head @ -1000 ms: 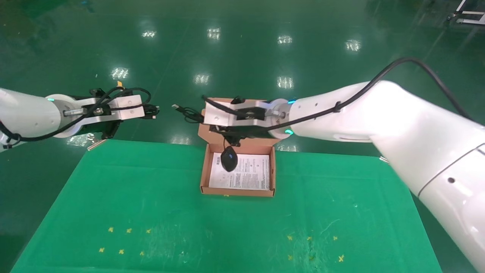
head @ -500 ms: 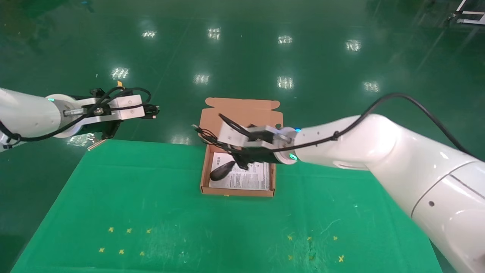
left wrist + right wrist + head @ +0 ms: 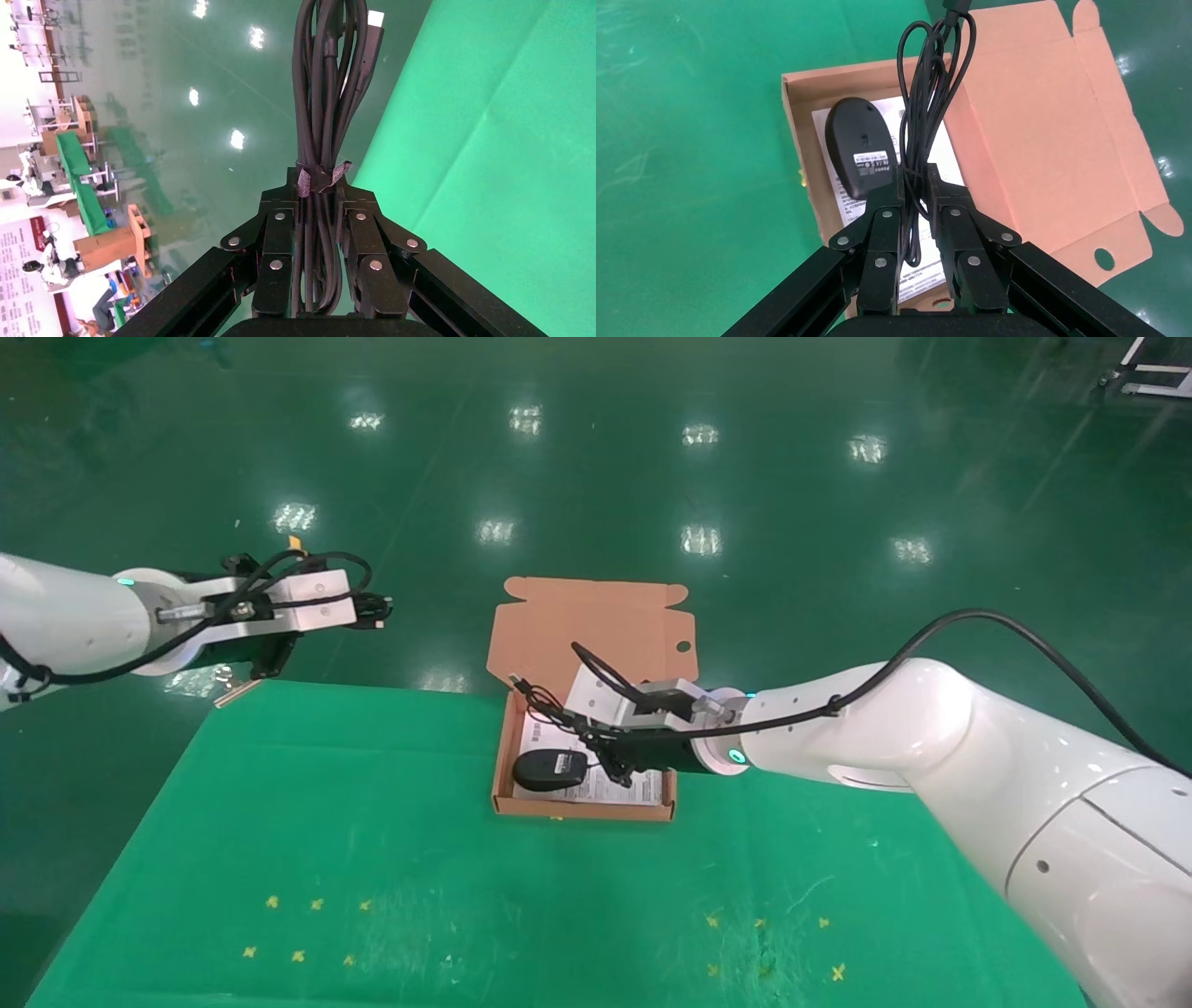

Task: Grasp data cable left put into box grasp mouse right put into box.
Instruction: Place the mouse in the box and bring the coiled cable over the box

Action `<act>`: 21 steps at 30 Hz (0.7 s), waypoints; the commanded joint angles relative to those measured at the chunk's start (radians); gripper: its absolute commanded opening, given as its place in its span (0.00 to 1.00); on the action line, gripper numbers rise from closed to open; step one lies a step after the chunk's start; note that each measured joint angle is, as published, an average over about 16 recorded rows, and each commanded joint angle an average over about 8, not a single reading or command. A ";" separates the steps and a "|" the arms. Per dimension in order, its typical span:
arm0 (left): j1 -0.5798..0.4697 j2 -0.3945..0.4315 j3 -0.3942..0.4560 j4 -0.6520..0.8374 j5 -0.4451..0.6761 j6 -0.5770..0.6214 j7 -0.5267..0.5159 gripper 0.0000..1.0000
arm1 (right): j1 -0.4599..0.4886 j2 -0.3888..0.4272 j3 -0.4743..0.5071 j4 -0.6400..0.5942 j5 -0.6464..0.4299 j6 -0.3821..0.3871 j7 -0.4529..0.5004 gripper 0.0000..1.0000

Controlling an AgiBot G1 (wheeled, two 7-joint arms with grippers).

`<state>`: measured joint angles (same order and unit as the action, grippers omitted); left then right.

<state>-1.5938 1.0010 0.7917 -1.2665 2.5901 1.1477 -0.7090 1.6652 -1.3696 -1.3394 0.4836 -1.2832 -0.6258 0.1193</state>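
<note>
The right gripper [image 3: 914, 193] was down low over the box [image 3: 503, 761], black metal fingers pinched on the mouse's own thin cord [image 3: 923, 91], which looped up in a skinny tangle of glossy black wire. The mouse [image 3: 550, 769] itself was inside the box near its left wall, flipped belly-up on the white printed sheet [image 3: 947, 151], a smooth black oval with a white label on the underside. The box was a shallow salmon-orange cardboard thing sitting toward the far edge of the green cloth table [image 3: 372, 859], flap lid laid open on the far side, with little tabs and a small round hole.

The left gripper [image 3: 316, 210] was parked off the table's far left corner, clamped tight on the data cable [image 3: 330, 84], a long narrow bundle of rubbery black cable cinched with a fuzzy strap, plug end sticking out past the fingers.
</note>
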 commanded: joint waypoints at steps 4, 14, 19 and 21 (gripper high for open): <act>0.000 0.000 0.000 0.000 0.000 0.000 0.000 0.00 | -0.001 0.000 -0.006 -0.003 0.007 0.001 0.001 1.00; 0.005 0.005 0.003 0.001 -0.004 -0.003 0.004 0.00 | -0.001 0.017 -0.001 0.022 0.005 0.000 0.001 1.00; 0.023 0.021 0.013 0.012 -0.021 -0.024 0.025 0.00 | 0.000 0.030 -0.006 0.041 0.004 0.010 0.010 1.00; 0.033 0.031 0.018 0.022 -0.030 -0.041 0.037 0.00 | 0.004 0.037 -0.007 0.047 0.002 0.015 0.015 1.00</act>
<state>-1.5582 1.0358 0.8101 -1.2381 2.5612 1.0942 -0.6695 1.6725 -1.3259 -1.3444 0.5313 -1.2818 -0.6104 0.1331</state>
